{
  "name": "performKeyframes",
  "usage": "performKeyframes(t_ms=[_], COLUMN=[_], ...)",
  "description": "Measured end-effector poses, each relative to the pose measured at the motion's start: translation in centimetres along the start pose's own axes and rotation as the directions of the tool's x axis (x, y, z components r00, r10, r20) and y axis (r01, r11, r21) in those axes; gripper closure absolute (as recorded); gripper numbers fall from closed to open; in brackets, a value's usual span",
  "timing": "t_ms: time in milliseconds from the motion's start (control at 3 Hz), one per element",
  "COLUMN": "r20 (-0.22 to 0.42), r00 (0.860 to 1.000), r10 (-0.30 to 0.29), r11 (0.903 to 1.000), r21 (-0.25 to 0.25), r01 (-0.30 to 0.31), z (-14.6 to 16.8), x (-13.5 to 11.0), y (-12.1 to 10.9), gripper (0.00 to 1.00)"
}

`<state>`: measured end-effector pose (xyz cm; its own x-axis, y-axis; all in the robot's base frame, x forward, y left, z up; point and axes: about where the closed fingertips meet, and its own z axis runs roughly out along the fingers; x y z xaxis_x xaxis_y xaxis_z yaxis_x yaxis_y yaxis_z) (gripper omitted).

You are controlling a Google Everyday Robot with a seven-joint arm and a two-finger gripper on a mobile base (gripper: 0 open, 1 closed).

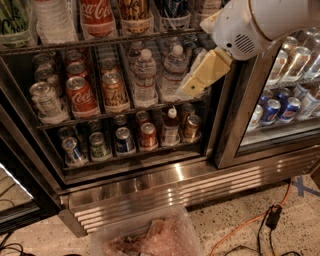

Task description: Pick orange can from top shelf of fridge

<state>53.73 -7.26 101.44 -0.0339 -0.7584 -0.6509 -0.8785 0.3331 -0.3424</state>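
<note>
The orange can (134,10) with black tiger-like markings stands in a clear holder on the top shelf (55,45), at the upper edge of the view; only its lower part shows. A red Coca-Cola can (97,16) stands just left of it. The fridge (150,182) stands open on this left section. My gripper (199,80), cream-yellow on a white arm, hangs in front of the middle shelf's right end, right of and below the orange can and apart from it. It holds nothing that I can see.
The middle shelf holds a Coca-Cola can (82,96), a paler amber can (114,90) and water bottles (145,75). Small cans fill the lower shelf (125,155). The right glass door (235,145) is shut over blue cans (280,109). A plastic bin (150,235) and an orange cable (245,225) lie on the floor.
</note>
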Motion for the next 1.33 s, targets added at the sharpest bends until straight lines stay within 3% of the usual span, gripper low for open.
performKeyframes(t_ms=[333,667,1333], r20=[0.003,0.049,0.213], r00=[1.0,0.999,0.977], r10=[0.0,-0.009,0.024], r11=[1.0,0.9996,0.9969], r21=[0.002,0.026,0.068], r01=[0.0,0.008,-0.039], z=[0.0,1.2,6.0], x=[-0.1,-1.5,-6.4], y=[0.0,-0.7,-2.0], gripper=[0.0,0.0,0.0])
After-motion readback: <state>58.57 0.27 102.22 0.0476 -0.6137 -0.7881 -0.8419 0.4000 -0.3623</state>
